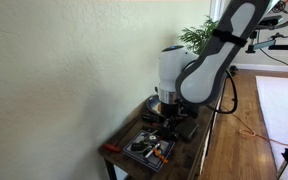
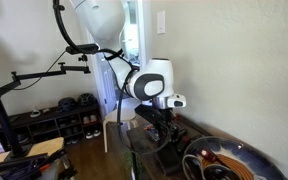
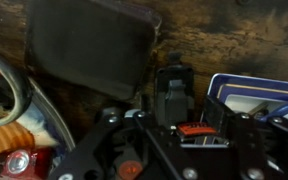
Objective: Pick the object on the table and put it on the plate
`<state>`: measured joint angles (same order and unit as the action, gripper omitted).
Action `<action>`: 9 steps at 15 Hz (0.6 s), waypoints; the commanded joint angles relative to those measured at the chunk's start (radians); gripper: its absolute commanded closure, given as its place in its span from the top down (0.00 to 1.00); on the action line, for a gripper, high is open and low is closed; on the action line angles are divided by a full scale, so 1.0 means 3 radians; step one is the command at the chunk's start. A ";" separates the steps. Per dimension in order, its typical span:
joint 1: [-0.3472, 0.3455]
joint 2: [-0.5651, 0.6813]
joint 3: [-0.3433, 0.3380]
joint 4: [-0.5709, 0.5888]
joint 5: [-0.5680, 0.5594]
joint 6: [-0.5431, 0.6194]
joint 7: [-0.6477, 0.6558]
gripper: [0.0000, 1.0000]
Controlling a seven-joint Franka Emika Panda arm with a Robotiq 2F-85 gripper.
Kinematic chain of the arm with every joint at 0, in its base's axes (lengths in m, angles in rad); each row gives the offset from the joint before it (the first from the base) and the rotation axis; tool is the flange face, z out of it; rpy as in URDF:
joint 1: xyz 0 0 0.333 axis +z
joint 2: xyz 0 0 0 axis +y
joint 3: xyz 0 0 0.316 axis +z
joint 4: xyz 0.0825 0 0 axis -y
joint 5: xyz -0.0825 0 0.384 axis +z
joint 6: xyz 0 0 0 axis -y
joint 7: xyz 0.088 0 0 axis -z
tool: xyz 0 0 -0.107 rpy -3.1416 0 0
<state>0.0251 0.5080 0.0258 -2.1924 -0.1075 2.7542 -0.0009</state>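
Observation:
In the wrist view my gripper (image 3: pixel 174 118) is low over the wooden table. Its fingers stand apart on either side of a small dark object (image 3: pixel 174 92) with a red-orange piece (image 3: pixel 196 130) just below it; it looks open. The plate (image 3: pixel 26 98), round with a grey rim and orange-brown inside, lies just to the left. In an exterior view the plate (image 2: pixel 246 152) sits at the near end of the table, and the gripper (image 2: pixel 162 128) points down just beyond it. In an exterior view the gripper (image 1: pixel 170 118) is down near the table's far end.
A white rectangular tray (image 1: pixel 149 150) with colourful bits lies on the narrow table against the wall; its blue rim (image 3: pixel 252 84) shows beside the gripper. A dark flat rectangular thing (image 3: pixel 89 45) lies ahead. An orange item (image 1: pixel 111 148) sits at the table's corner.

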 commanded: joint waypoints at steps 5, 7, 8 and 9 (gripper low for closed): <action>-0.0041 0.0001 0.0011 -0.0039 0.0093 0.0135 -0.0072 0.14; -0.0041 -0.0026 0.0002 -0.0066 0.0103 0.0136 -0.0068 0.14; -0.0029 -0.0079 -0.0005 -0.0101 0.0100 0.0121 -0.0057 0.14; -0.0022 -0.0108 -0.0008 -0.0120 0.0095 0.0121 -0.0054 0.14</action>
<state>0.0217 0.5083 0.0251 -2.1900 -0.0932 2.7608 -0.0009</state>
